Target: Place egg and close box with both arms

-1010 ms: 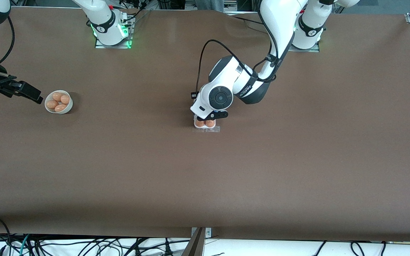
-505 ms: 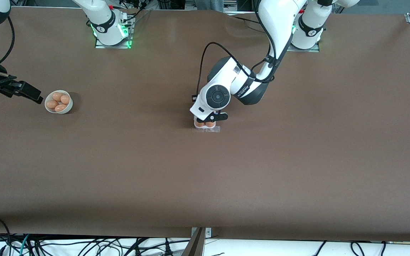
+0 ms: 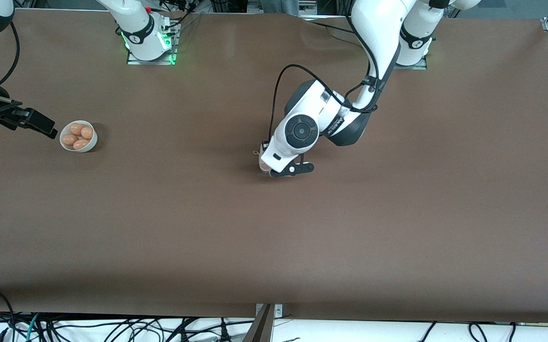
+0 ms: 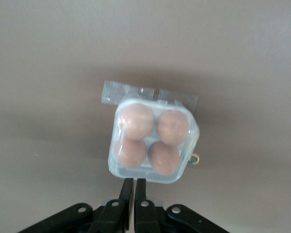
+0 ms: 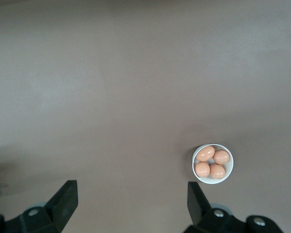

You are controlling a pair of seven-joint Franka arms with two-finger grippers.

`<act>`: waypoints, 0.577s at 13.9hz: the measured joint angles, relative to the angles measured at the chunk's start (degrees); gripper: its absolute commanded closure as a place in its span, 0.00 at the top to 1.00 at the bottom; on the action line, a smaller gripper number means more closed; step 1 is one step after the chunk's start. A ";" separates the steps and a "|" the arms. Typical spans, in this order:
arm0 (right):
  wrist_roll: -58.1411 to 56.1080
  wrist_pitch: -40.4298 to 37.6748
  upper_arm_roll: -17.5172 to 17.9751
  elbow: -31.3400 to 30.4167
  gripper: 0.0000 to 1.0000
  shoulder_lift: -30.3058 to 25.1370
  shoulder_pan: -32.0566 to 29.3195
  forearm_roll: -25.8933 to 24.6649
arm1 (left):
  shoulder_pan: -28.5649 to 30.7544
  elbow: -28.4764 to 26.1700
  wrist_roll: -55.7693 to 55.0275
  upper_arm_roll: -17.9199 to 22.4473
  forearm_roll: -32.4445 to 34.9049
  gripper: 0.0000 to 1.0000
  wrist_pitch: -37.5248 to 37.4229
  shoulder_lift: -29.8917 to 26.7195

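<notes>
On the brown table (image 3: 397, 213) the box (image 4: 153, 144) sits lidded over four eggs. The left gripper (image 4: 134, 187) hovers just beside it, pinched empty; the right gripper (image 5: 131, 196) waits wide open near the bowl (image 5: 213, 163)

Brown table (image 3: 397, 213): box (image 4: 154, 145), bowl (image 3: 79, 136)

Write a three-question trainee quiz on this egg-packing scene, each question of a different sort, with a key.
1. True or false: the box has its clear lid down over four eggs.
2. How many eggs lie in the white bowl?
3. The left tool is: A) open over the bowl; B) shut, holding nothing, beside the box; C) shut on an egg.

Key: 1 true. 2 four. 3 B. The right tool waits open near the bowl, at the right arm's end of the table.
</notes>
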 measured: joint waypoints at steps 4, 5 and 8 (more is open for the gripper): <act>0.00 -0.01 0.00 0.00 1.00 0.00 0.00 0.00 | 0.18 1.38 0.07 4.34 4.62 1.00 -0.24 -0.39; 0.00 -0.01 0.01 0.00 1.00 0.00 0.00 0.00 | 0.41 2.19 0.07 5.20 8.02 1.00 -0.79 -1.04; 0.00 -0.02 0.01 -0.01 1.00 -0.01 0.00 0.00 | 2.07 4.23 0.02 7.89 13.77 1.00 -4.68 -4.86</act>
